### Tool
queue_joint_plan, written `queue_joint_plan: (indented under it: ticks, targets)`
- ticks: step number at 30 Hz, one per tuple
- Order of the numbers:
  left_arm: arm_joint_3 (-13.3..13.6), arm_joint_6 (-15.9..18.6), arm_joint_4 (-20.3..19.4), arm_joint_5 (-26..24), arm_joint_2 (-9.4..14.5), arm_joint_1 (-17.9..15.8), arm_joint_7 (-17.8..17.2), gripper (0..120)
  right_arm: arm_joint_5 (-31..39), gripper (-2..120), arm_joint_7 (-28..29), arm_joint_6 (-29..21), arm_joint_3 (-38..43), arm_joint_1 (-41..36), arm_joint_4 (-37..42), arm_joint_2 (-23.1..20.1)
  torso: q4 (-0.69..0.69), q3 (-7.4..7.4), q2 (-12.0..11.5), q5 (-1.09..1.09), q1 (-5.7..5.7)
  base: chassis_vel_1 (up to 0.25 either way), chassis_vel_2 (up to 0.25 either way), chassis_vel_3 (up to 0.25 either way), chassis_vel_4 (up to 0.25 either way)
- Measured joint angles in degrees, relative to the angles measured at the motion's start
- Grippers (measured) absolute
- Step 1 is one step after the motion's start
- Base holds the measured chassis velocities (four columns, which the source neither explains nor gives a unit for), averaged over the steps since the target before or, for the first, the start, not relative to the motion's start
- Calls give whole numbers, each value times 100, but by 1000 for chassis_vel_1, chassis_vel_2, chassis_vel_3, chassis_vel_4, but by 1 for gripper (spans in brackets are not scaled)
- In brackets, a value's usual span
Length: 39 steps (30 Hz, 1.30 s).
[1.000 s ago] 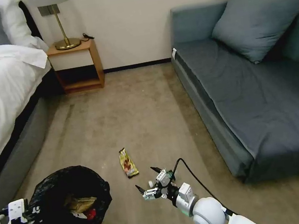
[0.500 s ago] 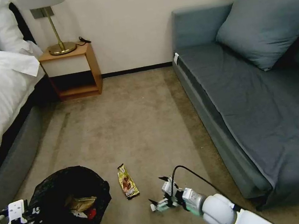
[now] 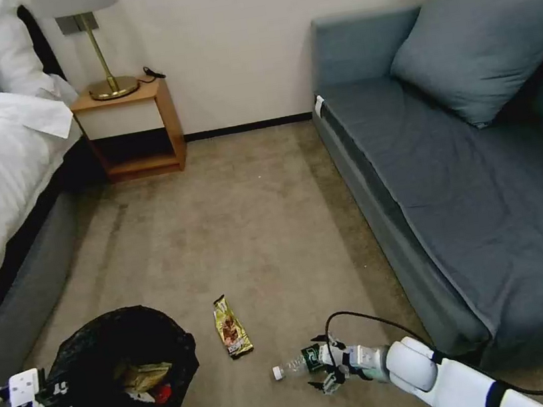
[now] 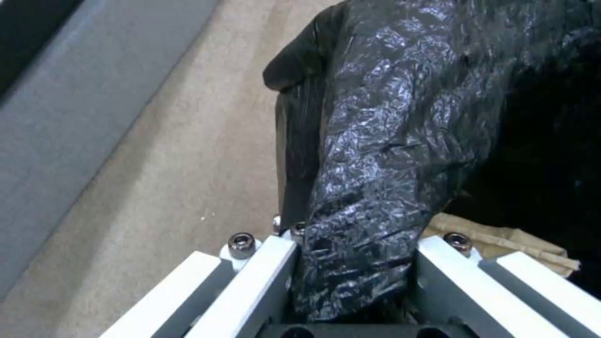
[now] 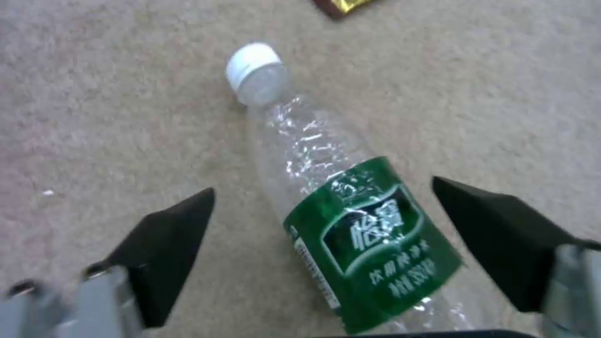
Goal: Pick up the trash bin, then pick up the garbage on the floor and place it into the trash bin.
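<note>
Head view, bin: the trash bin [image 3: 118, 380] hangs at the lower left, about 8 o'clock, held by the left pincer [image 3: 39, 396] at its near-left rim; a tan paper bag and a red packet lie inside.
Head view, litter: the clear bottle [image 3: 299, 363] lies on the carpeted floor [image 3: 255, 232] at about 6 o'clock, cap pointing toward the bin; the gold-brown snack wrapper [image 3: 232, 326] lies just beyond it, at its 11 o'clock, apart from it.
Head view, right arm: the right pincer [image 3: 326, 364] is low at the bottle's labelled end.
Left wrist view: the left pincer [image 4: 354, 277] is clenched on a fold of the black bag [image 4: 401, 141] draped over the rim, grasping the bin there.
Right wrist view: the right pincer [image 5: 322, 234] is released, its two black tips on either side of the green label [image 5: 369, 244], neither touching; the white cap [image 5: 253, 70] points away at 12 o'clock.
Doing it well: I judge the grasp should centre on the label, since the thin crinkled neck may buckle; descend until the tips straddle the round body, close gently so it does not roll out, and keep the bin level.
</note>
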Motion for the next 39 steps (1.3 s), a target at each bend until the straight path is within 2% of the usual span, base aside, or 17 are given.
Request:
queue_joint_plan:
  ticks: [1,4,6,10,12,15,22,29,33,35,37,39]
  targets:
    - [0,0,0,0,0,0,0,3,0,88,0,0,0,0,0,0,0,0,0,0,0,0,0,0,0]
    - [-38,-2,-34,0,-15,37,0,3,-73,72,14,21,-26,60,-161,117,0,0,0,0,0,0,0,0,0]
    - [-54,-2,-38,-1,-15,44,-2,3,-79,70,16,24,-29,68,-182,136,0,0,0,0,0,0,0,0,0]
    - [-104,-3,-39,-35,6,44,-12,3,-147,50,13,59,-43,93,-232,148,0,0,0,0,0,0,0,0,0]
    - [-105,-3,-39,-39,9,43,-13,3,-161,47,14,70,-43,97,-245,148,0,0,0,0,0,0,0,0,0]
    - [-102,-3,-39,-45,13,40,-24,3,-173,31,3,116,-16,106,-294,154,0,0,0,0,0,0,0,0,0]
    - [-96,-3,-28,-48,20,39,-27,3,-91,20,-3,159,96,63,-252,154,0,0,0,0,0,0,0,0,0]
    - [-63,-12,42,-53,37,10,-27,3,783,17,86,55,370,-101,700,-44,-1,0,0,-1,0,0,0,0,0]
    - [-2,-15,64,-53,38,-9,-27,3,2143,17,474,-207,398,-66,1675,-105,-2,0,0,-1,0,0,0,0,0]
    - [4,-14,64,-53,35,-9,-27,3,2294,17,561,-247,384,-47,1792,-87,-1,0,0,-1,0,0,0,0,0]
    - [21,-15,48,-50,28,19,-27,3,3008,17,1173,-260,162,83,2271,127,-1,0,0,-2,0,0,0,0,0]
    - [18,-15,15,-47,32,43,-27,3,3405,17,1713,-110,-163,257,2551,389,0,0,0,-1,0,0,0,0,0]
